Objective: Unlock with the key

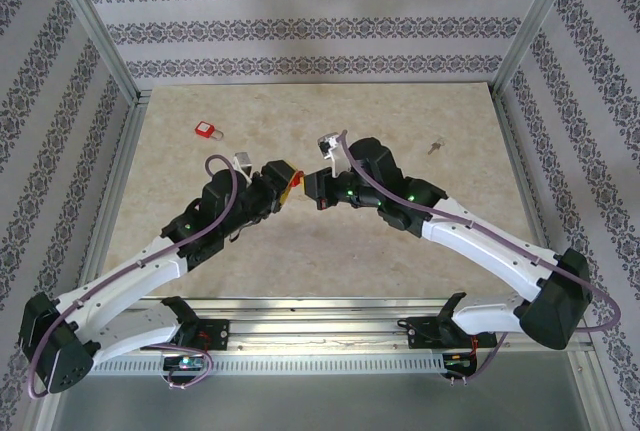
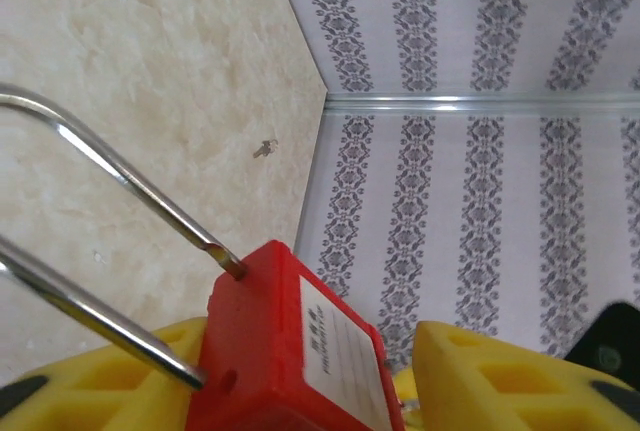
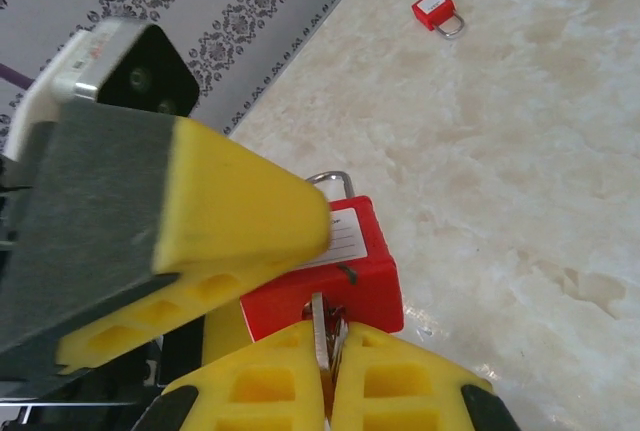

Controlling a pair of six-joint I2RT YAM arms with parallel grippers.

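Note:
A red padlock (image 2: pixel 290 351) with a white label and a steel shackle (image 2: pixel 110 171) is held off the table between the yellow fingers of my left gripper (image 2: pixel 300 386). In the right wrist view the same padlock (image 3: pixel 360 261) faces my right gripper (image 3: pixel 328 361), which is shut on a silver key (image 3: pixel 322 336). The key's tip sits in the keyhole on the padlock's underside. One left finger (image 3: pixel 230 211) covers part of the label. From above, the left gripper (image 1: pixel 285 189) and the right gripper (image 1: pixel 312 191) meet at mid-table around the padlock (image 1: pixel 296 184).
A second red padlock (image 1: pixel 209 130) lies at the back left of the table (image 1: pixel 400 271), also seen from the right wrist (image 3: pixel 436 9). A spare key (image 1: pixel 434 147) lies at the back right, small in the left wrist view (image 2: pixel 265 148). Patterned walls and metal posts enclose the table.

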